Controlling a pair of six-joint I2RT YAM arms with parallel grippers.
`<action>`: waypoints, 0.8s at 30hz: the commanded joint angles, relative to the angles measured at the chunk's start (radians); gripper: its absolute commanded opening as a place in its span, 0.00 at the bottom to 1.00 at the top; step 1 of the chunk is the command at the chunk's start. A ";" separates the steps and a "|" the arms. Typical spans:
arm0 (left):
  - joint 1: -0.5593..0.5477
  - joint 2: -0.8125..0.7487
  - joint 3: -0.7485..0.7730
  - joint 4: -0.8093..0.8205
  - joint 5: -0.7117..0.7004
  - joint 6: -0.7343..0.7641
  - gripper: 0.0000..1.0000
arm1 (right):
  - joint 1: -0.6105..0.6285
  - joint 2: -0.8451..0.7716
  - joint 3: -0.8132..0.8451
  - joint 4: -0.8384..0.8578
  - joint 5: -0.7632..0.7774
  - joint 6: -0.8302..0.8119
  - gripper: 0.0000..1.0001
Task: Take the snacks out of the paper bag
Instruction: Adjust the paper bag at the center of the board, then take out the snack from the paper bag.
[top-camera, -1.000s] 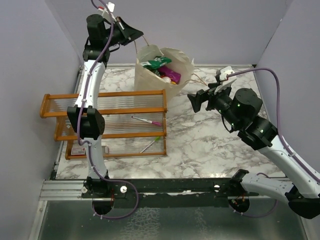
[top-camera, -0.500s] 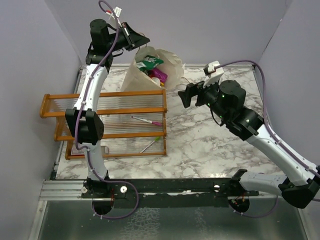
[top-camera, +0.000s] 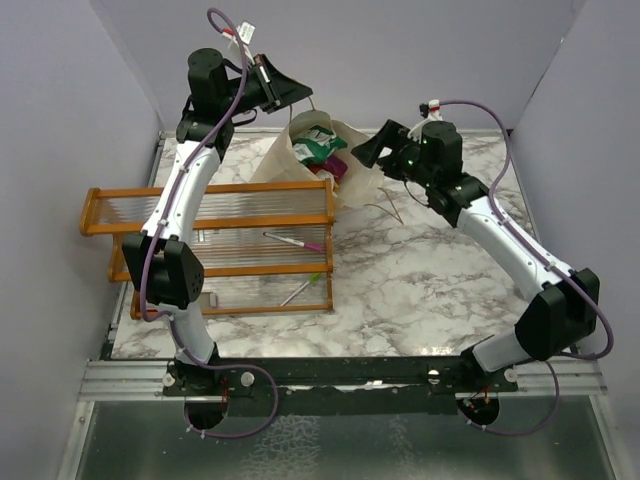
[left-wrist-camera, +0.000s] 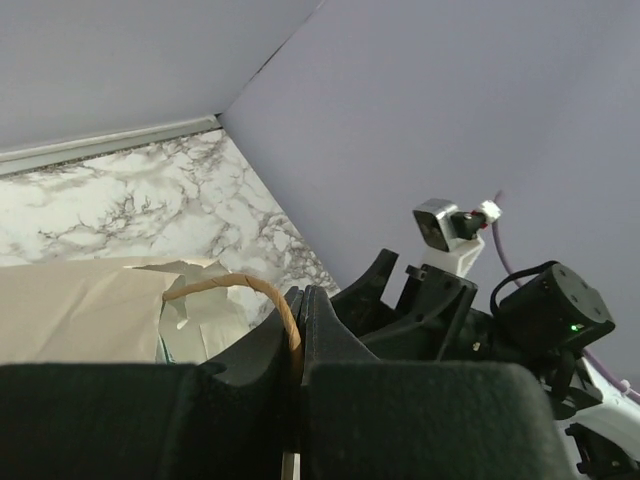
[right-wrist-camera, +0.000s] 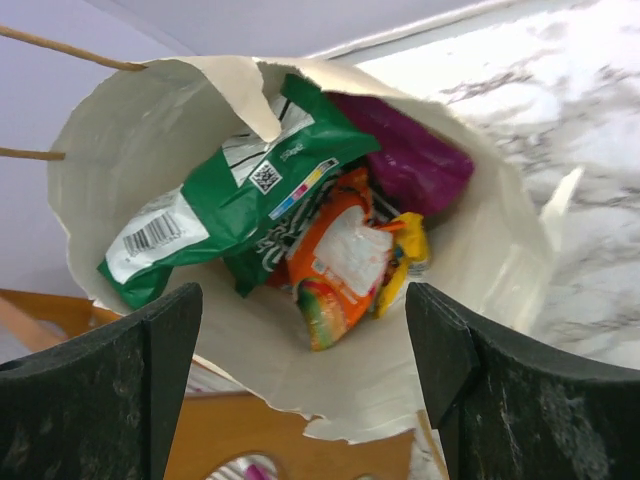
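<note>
The cream paper bag (top-camera: 365, 178) stands at the back of the table, its mouth open. My left gripper (top-camera: 303, 94) is above it, shut on one twine handle (left-wrist-camera: 225, 283), which runs between the pressed fingertips (left-wrist-camera: 318, 312). My right gripper (top-camera: 365, 150) hovers open over the mouth of the paper bag (right-wrist-camera: 130, 130), with nothing between its fingers (right-wrist-camera: 160, 340). Inside lie the snacks: a green-white packet (right-wrist-camera: 225, 200), an orange packet (right-wrist-camera: 340, 255), a magenta packet (right-wrist-camera: 410, 160) and a yellow one (right-wrist-camera: 412, 250). Green and magenta packets (top-camera: 322, 150) also show from above.
An orange wooden rack (top-camera: 210, 200) stands left of the bag, its edge against the bag's front (right-wrist-camera: 240, 430). Two pens (top-camera: 293, 242) lie on its slats. Walls close in behind and on both sides. Marble tabletop (top-camera: 430, 270) stretches to the right of the rack.
My right arm has swung left and back until its gripper is over the bag's mouth, its jaws a little narrower. The left gripper moved right with the handle, and the bag shifted.
</note>
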 joint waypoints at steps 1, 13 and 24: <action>-0.029 -0.053 0.008 0.073 -0.034 -0.018 0.00 | 0.003 0.049 -0.011 0.177 -0.194 0.216 0.83; -0.115 -0.036 0.026 0.031 -0.080 0.003 0.00 | 0.011 0.220 -0.043 0.316 -0.315 0.529 0.80; -0.129 -0.061 0.020 0.005 -0.097 0.015 0.00 | 0.026 0.279 -0.075 0.377 -0.308 0.588 0.78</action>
